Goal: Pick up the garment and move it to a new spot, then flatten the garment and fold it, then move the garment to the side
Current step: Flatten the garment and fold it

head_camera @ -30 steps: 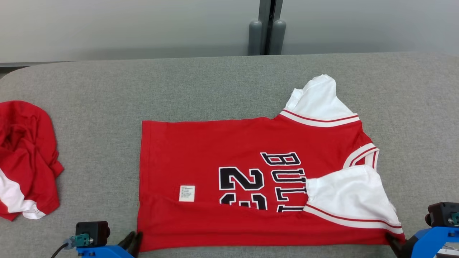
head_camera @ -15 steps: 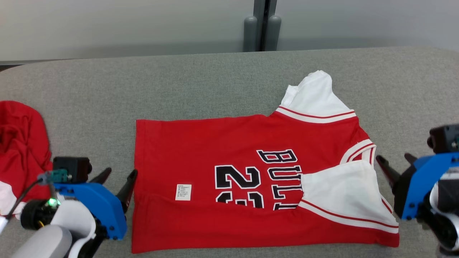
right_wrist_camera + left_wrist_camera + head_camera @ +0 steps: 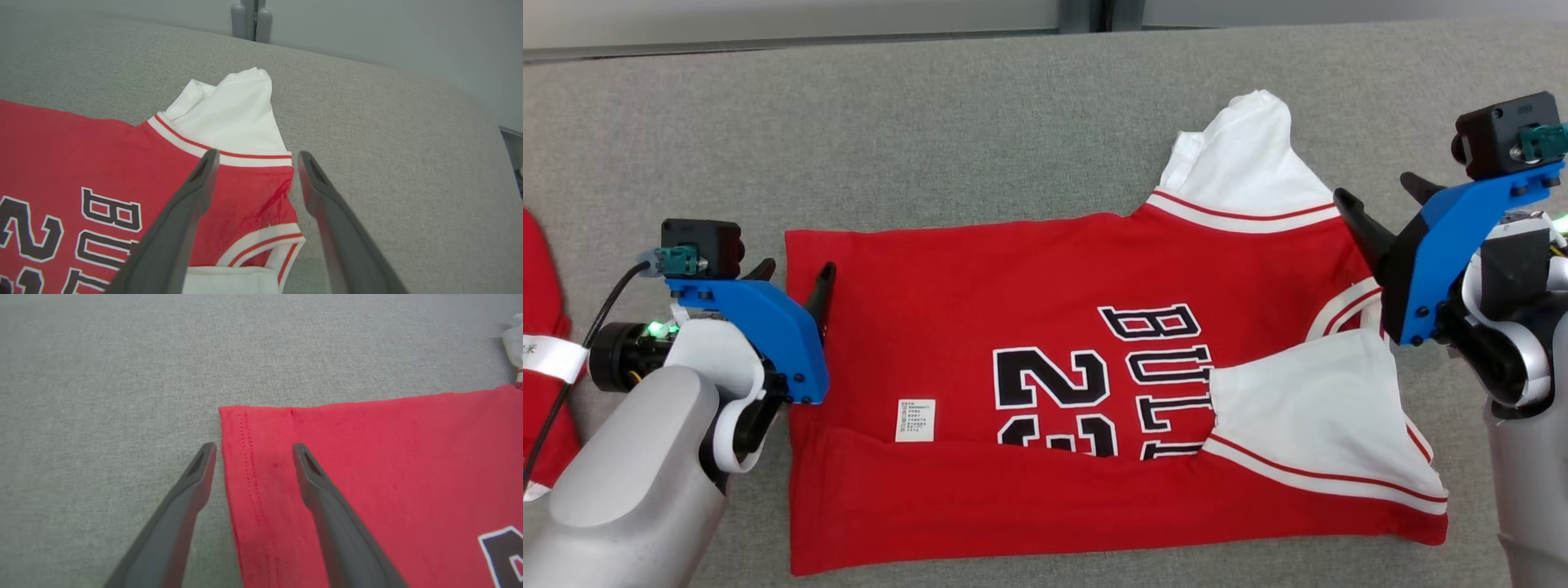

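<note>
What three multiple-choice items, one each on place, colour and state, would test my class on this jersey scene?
1. The left pincer hovers over which part of the red fabric basketball jersey? A collar B hem edge C far sleeve
2. The jersey's sleeves are: A black B blue C white
3. The right pincer is: A open B shut on cloth C shut, empty
Key: B, its fingers straddle the stitched hem; C, both sleeves show white; A, its fingers stand apart.

Garment (image 3: pixel 1045 343) flat on the table (image 3: pixel 931 139) before me; my left gripper (image 3: pixel 797 267) at its left edge, my right gripper (image 3: pixel 1374 188) at its right; another cloth (image 3: pixel 539 286) far left.
</note>
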